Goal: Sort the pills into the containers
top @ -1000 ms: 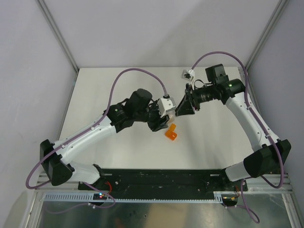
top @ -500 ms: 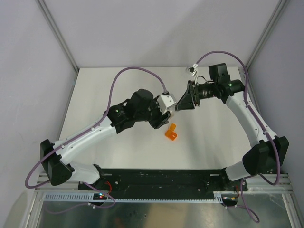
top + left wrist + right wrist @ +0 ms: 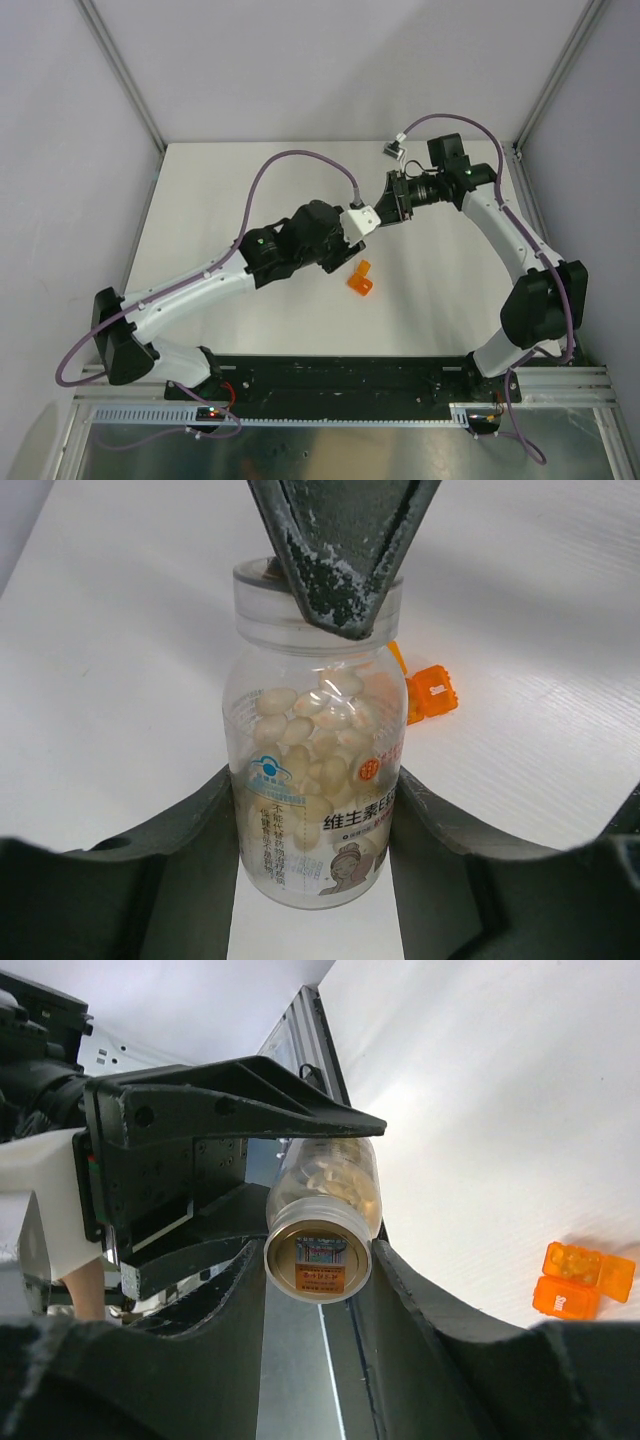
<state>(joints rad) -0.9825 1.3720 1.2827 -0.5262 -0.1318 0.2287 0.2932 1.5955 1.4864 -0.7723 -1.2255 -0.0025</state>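
My left gripper [image 3: 315,815] is shut on the body of a clear vial [image 3: 315,745] full of pale tan pills [image 3: 310,715] and holds it above the table. My right gripper [image 3: 318,1260] is closed round the vial's tan cap [image 3: 318,1255]; one of its fingers [image 3: 340,555] covers the cap in the left wrist view. In the top view the two grippers meet, left [image 3: 366,222] and right [image 3: 386,207], and hide the vial. The orange two-cell box [image 3: 360,279] lies on the table below them, also seen in the wrist views [image 3: 430,690] [image 3: 580,1280].
The white table [image 3: 230,200] is walled by grey panels with metal posts at the back corners. A black rail [image 3: 340,375] and the arm bases run along the near edge. Purple cables loop over both arms.
The right gripper has moved left against the left gripper and turned at the wrist. The left arm has shifted slightly to the right with the vial. The orange box has not moved.
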